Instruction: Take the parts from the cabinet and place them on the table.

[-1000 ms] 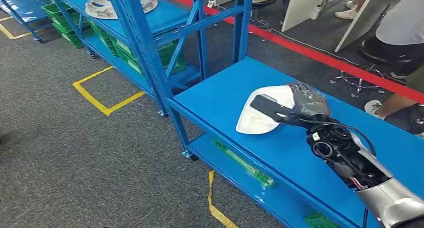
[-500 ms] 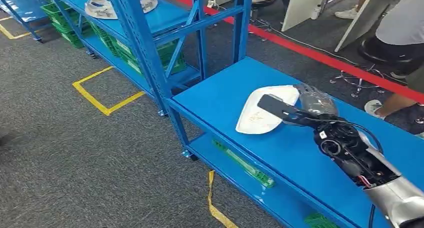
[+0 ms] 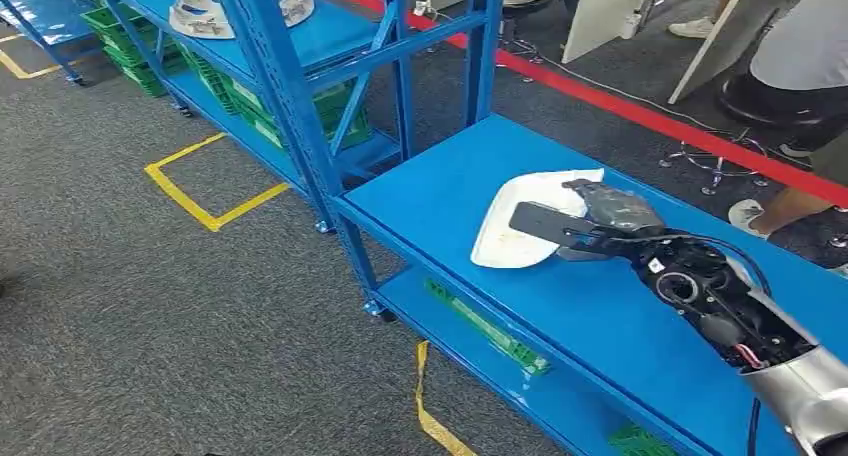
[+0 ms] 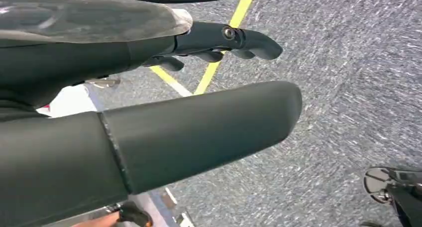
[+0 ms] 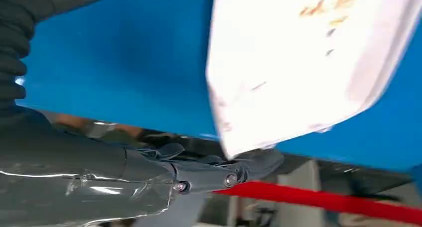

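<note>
A white shell-shaped part (image 3: 515,226) lies flat on the blue table (image 3: 440,191). My right hand (image 3: 600,221) hovers at the part's right side, thumb stretched out above it and apart from the fingers. In the right wrist view the dark fingertips (image 5: 249,167) touch the edge of the white part (image 5: 308,62), which rests on the blue top. My left hand (image 4: 199,87) hangs over the grey carpet, its thumb and fingers spread with nothing between them. Two more pale parts (image 3: 200,11) sit on the blue cabinet shelf (image 3: 330,31) at the back left.
Blue cabinet uprights (image 3: 285,96) stand just left of the table. Green bins (image 3: 130,51) fill the lower shelves. Yellow floor tape (image 3: 200,201) marks the carpet. A red line (image 3: 640,111) runs behind the table, and seated people (image 3: 800,56) are beyond it.
My right arm has drawn back toward me and the hand has rolled over, uncovering more of the white part, which stays on the table.
</note>
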`<act>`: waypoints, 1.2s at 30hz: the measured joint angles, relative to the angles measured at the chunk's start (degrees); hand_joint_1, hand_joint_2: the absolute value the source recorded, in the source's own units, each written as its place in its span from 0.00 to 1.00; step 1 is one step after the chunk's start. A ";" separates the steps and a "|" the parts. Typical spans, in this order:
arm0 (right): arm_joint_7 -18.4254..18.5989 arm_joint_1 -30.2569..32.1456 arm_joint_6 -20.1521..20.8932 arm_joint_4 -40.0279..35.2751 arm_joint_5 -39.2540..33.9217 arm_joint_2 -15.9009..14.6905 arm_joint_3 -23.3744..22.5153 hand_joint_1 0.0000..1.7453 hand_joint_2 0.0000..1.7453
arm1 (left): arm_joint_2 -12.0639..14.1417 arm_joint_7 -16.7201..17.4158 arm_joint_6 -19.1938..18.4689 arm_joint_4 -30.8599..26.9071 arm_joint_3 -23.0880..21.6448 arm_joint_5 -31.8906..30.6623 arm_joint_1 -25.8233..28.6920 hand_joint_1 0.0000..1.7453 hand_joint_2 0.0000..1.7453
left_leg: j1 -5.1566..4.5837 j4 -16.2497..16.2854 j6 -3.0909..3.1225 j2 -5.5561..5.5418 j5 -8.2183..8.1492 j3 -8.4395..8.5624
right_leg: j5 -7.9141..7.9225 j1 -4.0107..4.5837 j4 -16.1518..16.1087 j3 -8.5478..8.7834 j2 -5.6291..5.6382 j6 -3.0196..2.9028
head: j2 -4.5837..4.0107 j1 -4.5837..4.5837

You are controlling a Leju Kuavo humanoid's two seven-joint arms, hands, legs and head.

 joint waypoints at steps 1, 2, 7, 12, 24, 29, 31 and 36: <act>-0.16 -0.18 0.46 -0.09 -0.11 -0.11 0.20 0.00 1.00 | 0.02 0.00 -0.09 0.00 -0.07 0.02 -0.06 0.00 0.00 | 0.00 0.00 0.00 -0.01 0.00 0.00 | 0.00 0.00 0.00 -0.01 -0.01 0.00 | 0.00 0.02; -0.29 -0.29 0.66 -0.13 -0.28 -0.26 0.46 0.00 1.00 | 0.02 0.00 -0.17 0.00 -0.28 0.04 -0.08 0.00 0.00 | 0.00 0.00 0.00 -0.01 0.00 0.01 | 0.00 0.00 0.00 0.00 -0.01 0.00 | 0.00 0.00; -0.88 -1.10 1.73 -0.35 -1.24 -1.29 1.36 0.00 1.00 | 0.04 0.00 -0.31 0.00 -0.57 0.17 -0.13 0.00 0.00 | 0.00 0.00 0.00 0.00 0.00 0.00 | 0.00 -0.01 0.00 0.00 0.00 0.00 | 0.00 0.02; -2.01 -1.98 3.52 -0.59 -1.99 -2.43 3.04 0.00 1.00 | 0.04 0.20 -0.33 0.00 -1.09 0.50 -0.24 0.00 0.00 | 0.00 0.00 0.00 0.00 0.00 0.00 | 0.00 -0.01 0.00 -0.01 0.00 0.00 | 0.00 0.02; -2.32 -2.46 3.87 -0.57 -2.51 -3.87 6.16 0.00 1.00 | 0.02 0.61 -0.33 0.00 -2.06 0.57 -0.57 0.00 0.00 | 0.00 0.00 0.00 0.00 0.00 0.00 | 0.00 -0.01 0.00 -0.01 0.00 0.00 | 0.00 0.00; -2.27 -2.68 4.70 -0.52 -3.45 -4.15 6.91 0.00 1.00 | 0.02 0.70 -0.33 0.00 -2.19 0.81 -0.69 0.00 0.00 | 0.00 0.00 0.00 0.00 0.00 0.00 | 0.00 0.00 0.00 -0.01 0.01 0.00 | 0.00 0.00; -2.12 -2.84 5.18 -0.37 -3.91 -4.22 7.28 0.00 1.00 | 0.00 0.83 -0.33 0.00 -2.25 0.83 -0.81 0.00 0.00 | 0.00 0.00 0.00 0.00 0.00 0.00 | 0.00 0.00 0.00 0.00 0.00 0.00 | 0.00 -0.02; -4.11 -3.60 5.44 1.97 -3.65 -4.11 9.09 0.00 1.00 | -0.09 1.16 -0.39 0.00 -2.82 0.90 -1.32 0.00 0.00 | -0.01 -0.02 0.00 -0.04 0.00 -0.01 | 0.00 0.01 0.00 0.03 -0.01 0.00 | 0.00 0.00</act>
